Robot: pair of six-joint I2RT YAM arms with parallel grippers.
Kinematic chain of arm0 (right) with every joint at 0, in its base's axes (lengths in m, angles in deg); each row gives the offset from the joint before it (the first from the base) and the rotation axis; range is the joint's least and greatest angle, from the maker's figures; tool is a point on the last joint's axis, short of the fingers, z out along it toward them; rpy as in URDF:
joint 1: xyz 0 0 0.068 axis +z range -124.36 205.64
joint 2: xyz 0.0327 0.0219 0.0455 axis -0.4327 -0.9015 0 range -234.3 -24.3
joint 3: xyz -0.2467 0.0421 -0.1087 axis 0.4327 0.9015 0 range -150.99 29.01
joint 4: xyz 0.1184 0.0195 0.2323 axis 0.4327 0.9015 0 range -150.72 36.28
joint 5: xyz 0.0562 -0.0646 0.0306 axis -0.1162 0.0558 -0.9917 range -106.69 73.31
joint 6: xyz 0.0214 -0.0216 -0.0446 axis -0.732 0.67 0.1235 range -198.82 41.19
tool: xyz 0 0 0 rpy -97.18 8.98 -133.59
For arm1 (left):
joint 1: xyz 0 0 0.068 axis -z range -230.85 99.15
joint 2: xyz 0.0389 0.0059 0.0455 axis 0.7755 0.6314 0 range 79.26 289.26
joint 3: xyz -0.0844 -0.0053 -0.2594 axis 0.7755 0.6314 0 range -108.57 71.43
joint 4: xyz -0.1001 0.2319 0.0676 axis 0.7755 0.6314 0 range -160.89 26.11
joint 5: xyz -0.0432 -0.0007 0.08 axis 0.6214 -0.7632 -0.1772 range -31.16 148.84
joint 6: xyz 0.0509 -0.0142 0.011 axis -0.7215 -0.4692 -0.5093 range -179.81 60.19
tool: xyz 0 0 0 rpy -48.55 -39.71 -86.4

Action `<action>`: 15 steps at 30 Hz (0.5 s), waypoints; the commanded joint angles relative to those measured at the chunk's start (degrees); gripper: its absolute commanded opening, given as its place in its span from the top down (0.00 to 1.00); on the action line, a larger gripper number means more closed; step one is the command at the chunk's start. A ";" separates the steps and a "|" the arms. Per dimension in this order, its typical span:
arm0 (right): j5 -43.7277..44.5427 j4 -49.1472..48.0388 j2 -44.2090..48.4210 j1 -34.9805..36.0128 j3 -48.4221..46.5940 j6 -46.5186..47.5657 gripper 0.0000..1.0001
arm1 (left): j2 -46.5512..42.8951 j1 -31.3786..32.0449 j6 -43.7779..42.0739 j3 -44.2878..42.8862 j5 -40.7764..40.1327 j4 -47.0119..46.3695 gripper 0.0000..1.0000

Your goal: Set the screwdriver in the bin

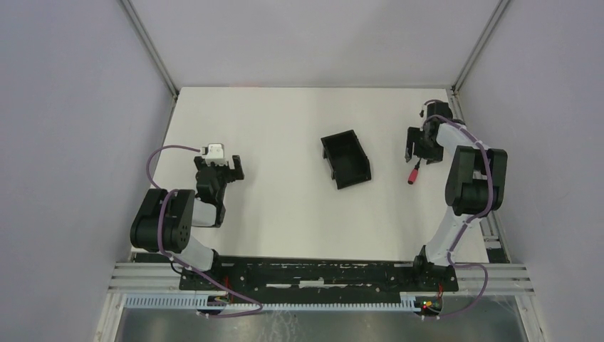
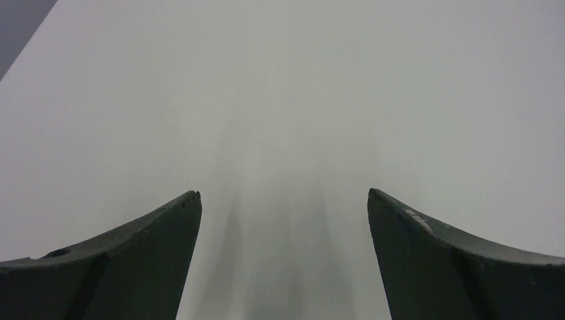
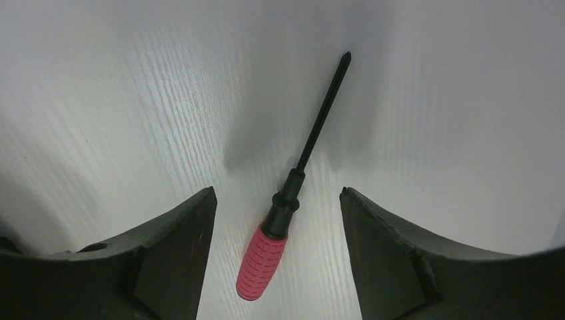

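While the screwdriver (image 3: 280, 213) lies flat on the table (image 1: 285, 121), the R gripper (image 3: 278, 193) sits low over it w/ fingers (image 3: 166, 253) spread. One finger is on each side of the handle, neither touches it, so nothing is gripped. The red handle is nearest the wrist cam, in the gap between the fingers. The black collar and thin dark shaft run away from the cam, leaning a bit to the right in that view, tip resting on white tabletop.

From the top cam, the screwdriver (image 1: 413, 174) is at the right side of the table, just by the R gripper (image 1: 420, 146), red end toward the near edge. The bin (image 1: 354, 178) is black, open-topped, approx. mid-table, set at a skew to the table edges. It's left of the screwdriver and apart from it.

The L gripper (image 2: 283, 193) is over the left part of the table, well apart from the bin, fingers released and wide, bare tabletop between them.
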 commanded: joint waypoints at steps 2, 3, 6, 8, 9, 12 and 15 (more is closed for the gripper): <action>0.90 -1.82 -1.72 0.08 3.52 0.11 0.36 | -1.10 -0.27 1.11 0.00 0.33 -1.80 0.00; 0.93 -2.04 -1.83 0.08 4.66 0.09 0.41 | -1.10 -0.28 1.11 0.00 0.32 -1.80 0.00; -0.10 -1.74 -2.04 0.12 6.51 0.58 0.53 | -1.09 -0.27 1.11 -0.06 0.33 -1.80 0.00; -0.62 -0.48 -2.28 0.08 5.91 1.48 0.69 | -1.10 -0.28 1.11 -0.02 0.24 -1.80 0.00; -0.50 0.54 -2.29 0.08 5.03 1.90 0.77 | -1.10 -0.24 1.11 -0.03 0.29 -1.80 0.00; 0.41 6.47 -1.83 0.02 -1.93 3.08 1.00 | -1.09 -0.29 1.11 0.01 0.36 -1.83 0.00; 0.62 13.23 -0.10 -0.01 -10.51 4.03 1.00 | -1.07 -0.28 1.11 0.00 0.29 -1.80 0.00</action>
